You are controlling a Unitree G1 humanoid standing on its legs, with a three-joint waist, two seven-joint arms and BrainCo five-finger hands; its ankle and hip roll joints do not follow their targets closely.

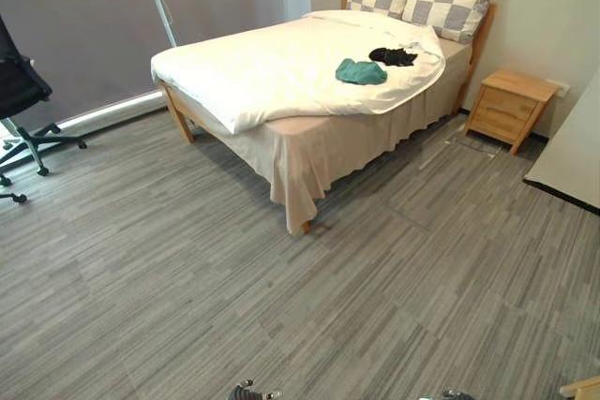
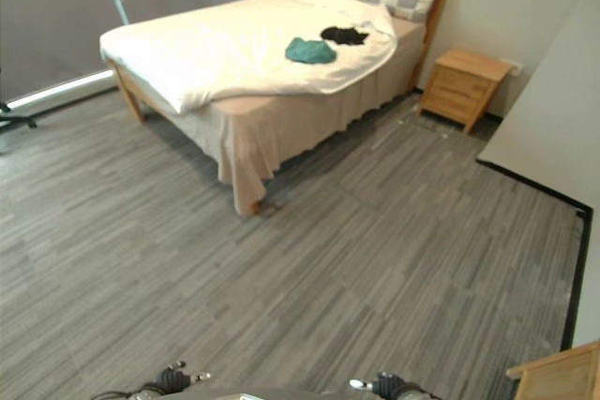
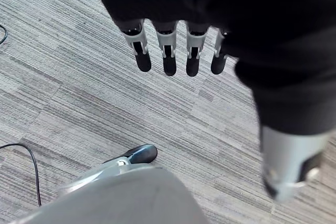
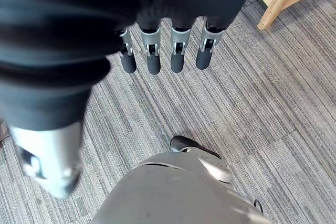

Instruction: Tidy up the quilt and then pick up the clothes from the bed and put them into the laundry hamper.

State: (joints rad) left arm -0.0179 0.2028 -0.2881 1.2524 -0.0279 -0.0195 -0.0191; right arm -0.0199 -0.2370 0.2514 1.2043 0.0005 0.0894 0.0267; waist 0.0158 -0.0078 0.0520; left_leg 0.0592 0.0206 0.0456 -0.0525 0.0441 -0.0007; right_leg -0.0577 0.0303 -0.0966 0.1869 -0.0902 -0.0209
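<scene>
A white quilt (image 1: 272, 67) lies spread over the bed (image 1: 319, 152) across the room, its near edge hanging over the side. On it, toward the pillows, sit a teal garment (image 1: 361, 71) and a black garment (image 1: 392, 56). My left hand (image 3: 168, 51) hangs over the floor with straight fingers and holds nothing. My right hand (image 4: 163, 51) hangs likewise, fingers straight and empty, far from the bed.
Two checked pillows (image 1: 417, 2) lean at the headboard. A wooden nightstand (image 1: 509, 106) stands right of the bed. A black office chair (image 1: 23, 105) is at the far left. A pale wooden piece (image 2: 562, 377) shows at the lower right. Grey plank floor (image 1: 281, 306) lies between me and the bed.
</scene>
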